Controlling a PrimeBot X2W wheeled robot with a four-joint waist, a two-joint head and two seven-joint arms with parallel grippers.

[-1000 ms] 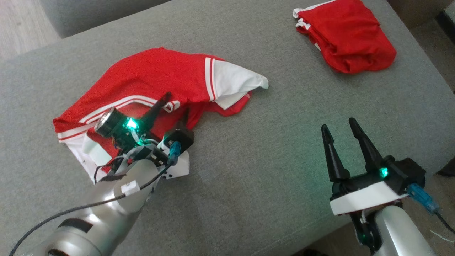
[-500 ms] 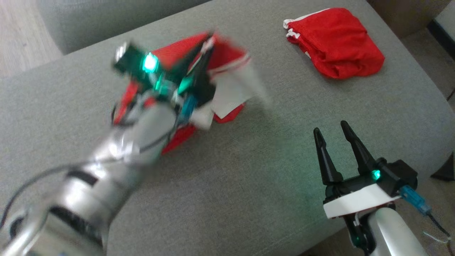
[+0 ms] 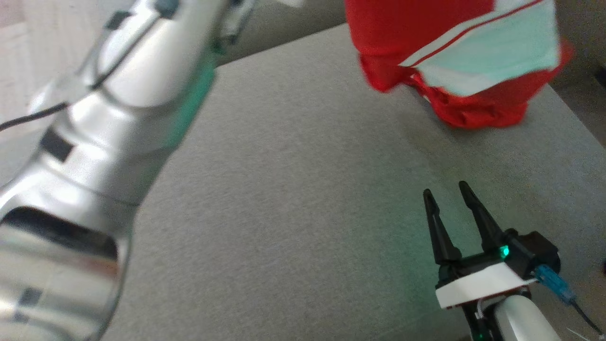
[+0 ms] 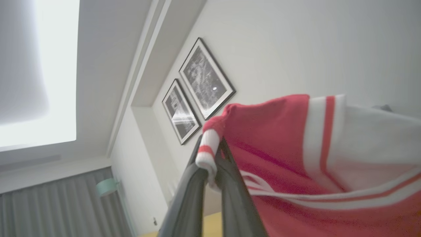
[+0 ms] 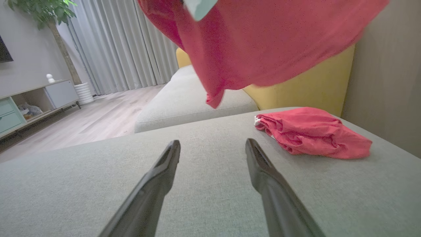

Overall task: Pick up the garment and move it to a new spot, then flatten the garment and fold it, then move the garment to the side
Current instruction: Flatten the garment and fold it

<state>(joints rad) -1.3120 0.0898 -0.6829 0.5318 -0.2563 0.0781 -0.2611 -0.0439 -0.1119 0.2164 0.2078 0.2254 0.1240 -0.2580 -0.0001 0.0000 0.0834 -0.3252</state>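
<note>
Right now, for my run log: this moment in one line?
stage: pick-up | left jaws: shut on garment, hanging above couch | right jaws: open, empty | red bundle: on couch

Grey sofa (image 5: pixel 210 131), curtains (image 5: pixel 131 49), wooden floor (image 5: pixel 98 118), framed pictures (image 4: pixel 205 77)

Even, soft light — a blown-out white patch (image 4: pixel 39 72) glares in the left wrist view, and motion blur smears the left forearm (image 3: pixel 109 118) and the garment (image 3: pixel 450 61).

The grey fabric seat (image 3: pixel 293 189) is seen from above by the head view and from low and close by the right wrist view; the left wrist view is aimed upward.
</note>
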